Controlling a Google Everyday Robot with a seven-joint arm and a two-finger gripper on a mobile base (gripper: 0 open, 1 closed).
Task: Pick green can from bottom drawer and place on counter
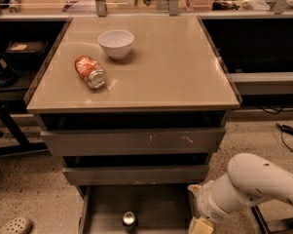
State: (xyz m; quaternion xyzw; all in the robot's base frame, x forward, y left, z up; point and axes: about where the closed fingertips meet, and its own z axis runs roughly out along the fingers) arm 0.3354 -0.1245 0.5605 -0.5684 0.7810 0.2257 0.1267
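Observation:
The bottom drawer (155, 201) is pulled open below the two wider grey drawers. The green can (129, 219) stands upright in it near the frame's lower edge, with its silver top showing. My gripper (202, 226) is at the end of the white arm (253, 186), low at the right side of the open drawer and to the right of the can, apart from it. Only the tip of one finger is cut off by the frame's lower edge. The beige counter (175, 67) caps the drawer unit.
A crushed orange-red can (90, 72) lies on its side on the counter's left part, with a white bowl (116, 43) behind it. Dark shelves flank the unit on both sides. A cable (286, 129) lies on the floor at the right, a shoe (12, 225) at the lower left.

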